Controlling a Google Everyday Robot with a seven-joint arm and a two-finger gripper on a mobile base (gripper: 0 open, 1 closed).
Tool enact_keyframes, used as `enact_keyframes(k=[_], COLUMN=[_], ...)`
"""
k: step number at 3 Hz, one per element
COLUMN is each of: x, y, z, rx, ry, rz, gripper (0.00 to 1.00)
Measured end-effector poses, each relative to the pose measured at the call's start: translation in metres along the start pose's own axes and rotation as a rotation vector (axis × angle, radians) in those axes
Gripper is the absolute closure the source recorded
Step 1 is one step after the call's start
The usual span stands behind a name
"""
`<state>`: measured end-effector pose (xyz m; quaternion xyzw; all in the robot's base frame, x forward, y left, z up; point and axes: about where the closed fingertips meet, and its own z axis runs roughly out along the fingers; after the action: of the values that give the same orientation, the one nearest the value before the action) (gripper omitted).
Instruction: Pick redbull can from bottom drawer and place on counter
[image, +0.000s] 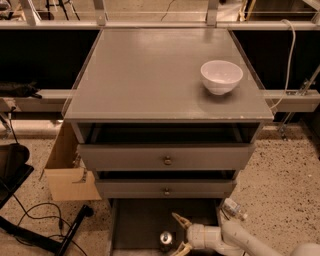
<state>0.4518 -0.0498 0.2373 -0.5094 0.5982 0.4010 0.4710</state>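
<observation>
The redbull can (166, 240) stands upright in the bottom drawer (137, 222). My gripper (179, 234) is just beside it at 3 o'clock, fingers spread, grasping nothing. At 12 o'clock the counter (150, 75) bears a white bowl (221, 76).

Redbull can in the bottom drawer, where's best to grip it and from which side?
Grip the small silver-topped metal can by its slim round sides, from the picture's right: it stands upright in the grey bottom drawer, and the gripper is there, fingers open.
</observation>
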Motion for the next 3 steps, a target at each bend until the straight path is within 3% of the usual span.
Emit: enact_keyframes(k=[1,2,3], x=[0.002,0.02,0.046], y=[-0.001,0.001,0.006], z=[0.014,0.03,0.04], rx=[-0.014,-0.035,-0.062], ry=[0.008,0.005,-0.009], rz=[0.0,0.03,0.042], gripper=[0.0,0.18,0.5])
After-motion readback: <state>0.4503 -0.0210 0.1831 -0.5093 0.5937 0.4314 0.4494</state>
